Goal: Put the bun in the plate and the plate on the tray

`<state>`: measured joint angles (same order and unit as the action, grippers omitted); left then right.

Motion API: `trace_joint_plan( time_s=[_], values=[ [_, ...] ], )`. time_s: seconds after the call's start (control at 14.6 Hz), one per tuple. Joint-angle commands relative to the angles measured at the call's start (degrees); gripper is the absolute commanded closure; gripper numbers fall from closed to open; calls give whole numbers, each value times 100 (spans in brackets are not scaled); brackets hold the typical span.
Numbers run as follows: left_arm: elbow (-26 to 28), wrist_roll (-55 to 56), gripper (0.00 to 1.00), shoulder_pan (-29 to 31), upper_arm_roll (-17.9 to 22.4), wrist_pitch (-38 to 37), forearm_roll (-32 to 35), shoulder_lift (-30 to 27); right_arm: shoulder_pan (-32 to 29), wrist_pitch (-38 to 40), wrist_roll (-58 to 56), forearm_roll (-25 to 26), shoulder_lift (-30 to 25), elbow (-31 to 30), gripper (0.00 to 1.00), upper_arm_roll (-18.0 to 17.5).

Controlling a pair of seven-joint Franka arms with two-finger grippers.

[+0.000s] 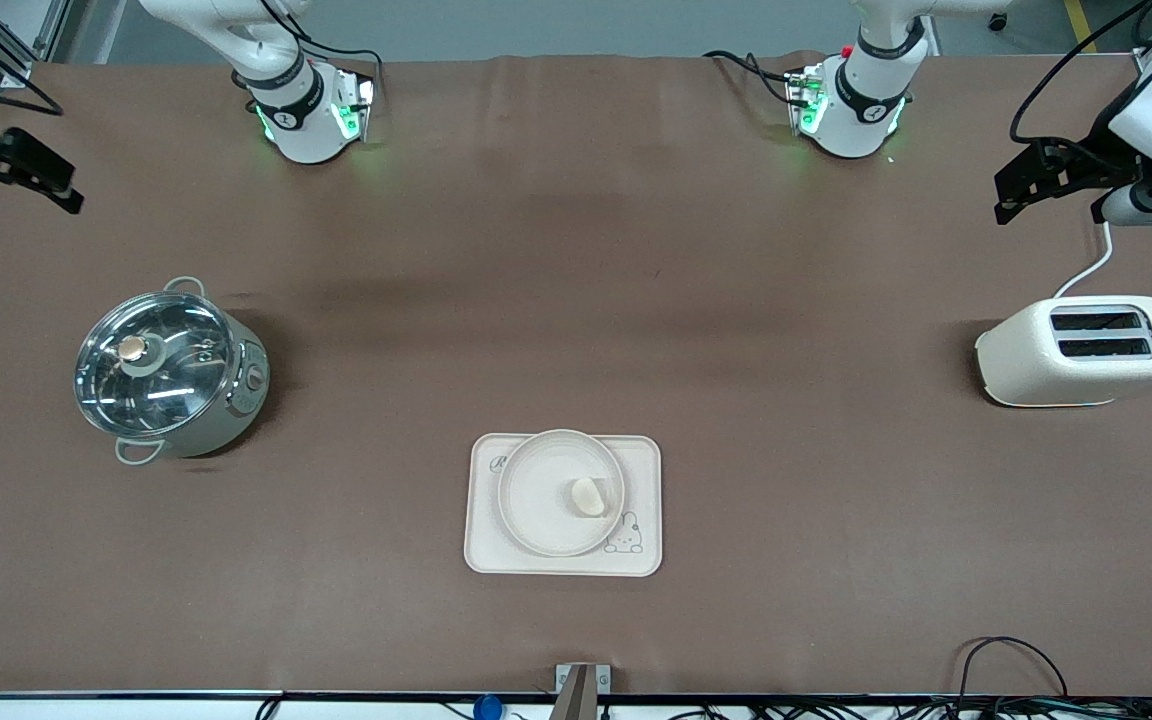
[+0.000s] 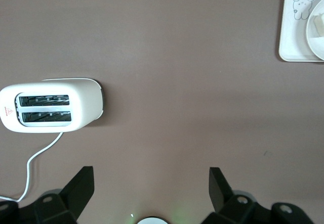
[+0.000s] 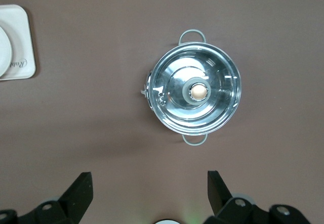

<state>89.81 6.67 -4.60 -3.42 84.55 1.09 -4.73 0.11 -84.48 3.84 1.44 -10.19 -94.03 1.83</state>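
The bun (image 1: 587,495) lies in the round cream plate (image 1: 526,500). The plate sits on the cream "Rabbit" tray (image 1: 484,540) at the table's middle, near the front camera. The left wrist view shows a corner of the tray (image 2: 291,32), the plate's edge (image 2: 316,37) and the bun (image 2: 320,26). The right wrist view shows the tray's other end (image 3: 23,47) and the plate's edge (image 3: 4,52). My left gripper (image 1: 1048,205) (image 2: 150,183) is open and empty, high over the left arm's end of the table. My right gripper (image 1: 28,200) (image 3: 148,187) is open and empty, high over the right arm's end.
A steel pot with a glass lid (image 1: 168,372) (image 3: 195,93) stands toward the right arm's end. A white two-slot toaster (image 1: 1086,350) (image 2: 50,106) with a white cord stands toward the left arm's end. Cables lie along the table's front edge (image 1: 1016,660).
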Motion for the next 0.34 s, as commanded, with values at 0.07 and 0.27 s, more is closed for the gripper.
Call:
trace_joint_plan(
  time_s=[0.07, 0.27],
  values=[
    [-201, -25, 0, 20, 0, -9, 15, 60, -108, 89, -59, 14, 288, 420, 0, -112],
    [-201, -34, 0, 20, 0, -17, 15, 60, -142, 124, -67, 14, 316, 447, 0, -148]
  ],
)
